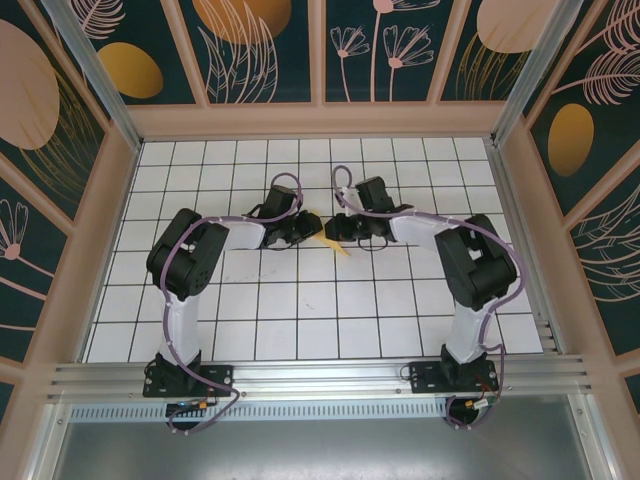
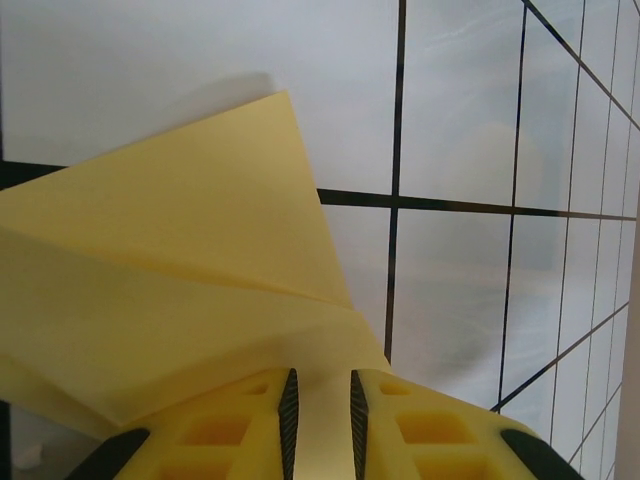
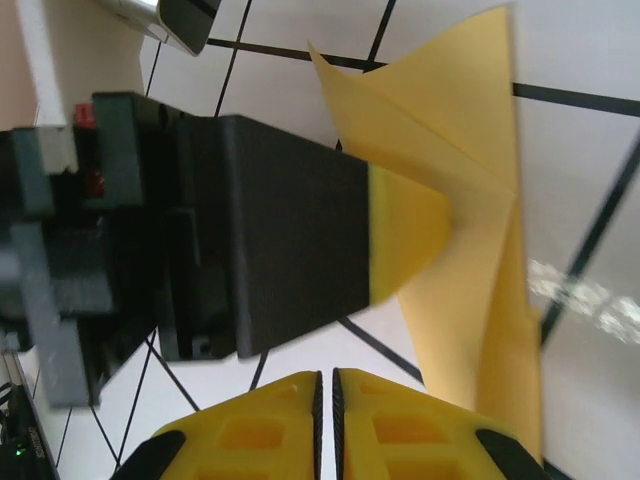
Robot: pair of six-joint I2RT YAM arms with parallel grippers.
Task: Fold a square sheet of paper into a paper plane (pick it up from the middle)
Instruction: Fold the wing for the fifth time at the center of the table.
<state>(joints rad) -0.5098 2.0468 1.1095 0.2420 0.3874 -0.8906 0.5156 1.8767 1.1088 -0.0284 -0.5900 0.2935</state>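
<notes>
In the top view the folded yellow sheet [image 1: 332,243] sits at the middle of the worktop [image 1: 300,320], its long axis slanting, sharp tip pointing near and rightward. The left pincer [image 2: 320,400] is resting on its far-left part. The right pincer [image 3: 327,392], fingers together, hangs just beside the sheet.

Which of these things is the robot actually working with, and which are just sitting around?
Part of the job:
- partly folded pale-yellow paper sheet
- left yellow-fingered gripper, resting on the sheet
- right yellow-fingered gripper, shut, close beside the sheet

Just surroundings:
- white grid-tiled table
- dark flower-patterned walls
- grey metal rail along the near edge
</notes>
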